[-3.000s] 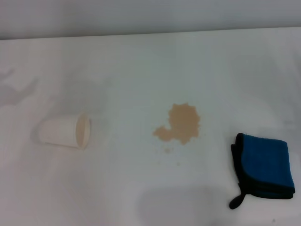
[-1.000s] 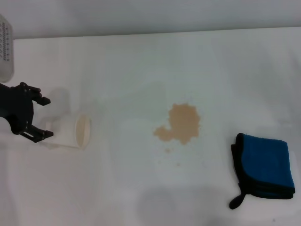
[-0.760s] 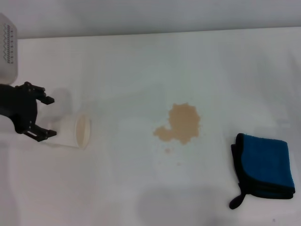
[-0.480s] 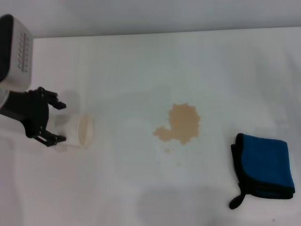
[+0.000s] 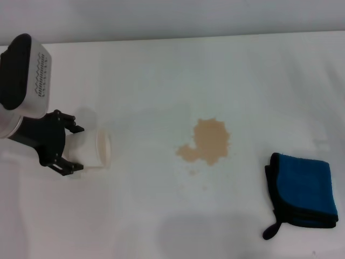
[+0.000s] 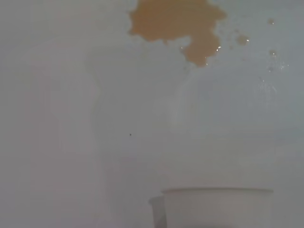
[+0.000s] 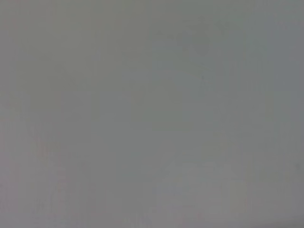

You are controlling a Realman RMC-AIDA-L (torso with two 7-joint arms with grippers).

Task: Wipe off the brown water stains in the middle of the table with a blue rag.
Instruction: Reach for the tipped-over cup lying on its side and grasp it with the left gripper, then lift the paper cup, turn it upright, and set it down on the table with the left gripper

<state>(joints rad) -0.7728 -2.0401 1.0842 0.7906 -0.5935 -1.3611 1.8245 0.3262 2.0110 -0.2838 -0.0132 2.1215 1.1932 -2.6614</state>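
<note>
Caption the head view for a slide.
Left gripper open around the tipped paper cup; brown water stains and blue rag untouched on the table.

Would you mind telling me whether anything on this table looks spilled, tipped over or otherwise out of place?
Yes. A white paper cup lies on its side at the left of the white table, between the open fingers of the left gripper. A tan-brown liquid blotch with small specks sits mid-table. The folded blue rag lies untouched at the right.
</note>
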